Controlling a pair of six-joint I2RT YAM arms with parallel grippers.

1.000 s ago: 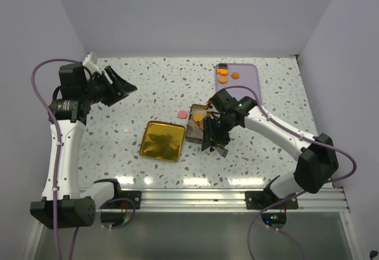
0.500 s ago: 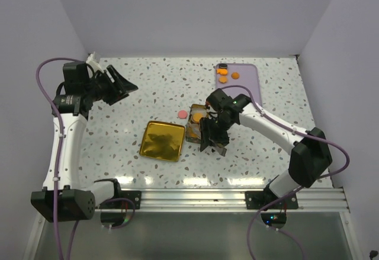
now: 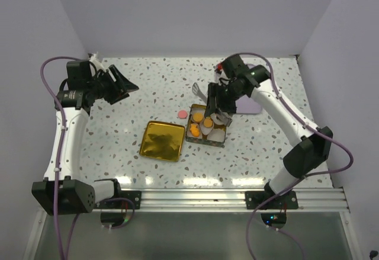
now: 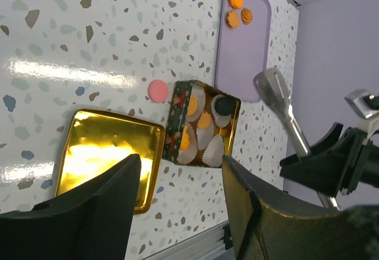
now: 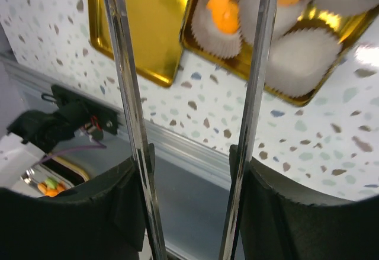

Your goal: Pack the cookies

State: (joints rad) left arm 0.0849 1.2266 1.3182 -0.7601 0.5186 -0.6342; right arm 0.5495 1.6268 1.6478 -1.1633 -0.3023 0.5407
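Cookies (image 4: 204, 119) are only partly packed. Three orange ones and one black one sit in white paper cups (image 4: 214, 148) inside the tin (image 4: 173, 127), in the middle of the left wrist view. One cup near the bottom of the tin looks empty. Four more cookies wait on the purple tray (image 4: 237, 64) at the top right of that view: three orange and one black. One pink cookie (image 4: 157, 90) lies alone on the speckled table (image 4: 89, 35), just beside the tin's upper left corner. So I think about half the job is done. Most of the cookies are small, flat and round, like coins. The gold lid (image 4: 106, 153) lies at the lower left, right next to the tin. The right gripper (image 5: 189, 153) holds metal tongs (image 5: 127, 94) over the tin, and the two tong arms stand apart with nothing between them. The left gripper (image 4: 180, 158) is far off at the left of the top view, spread wide and holding nothing.
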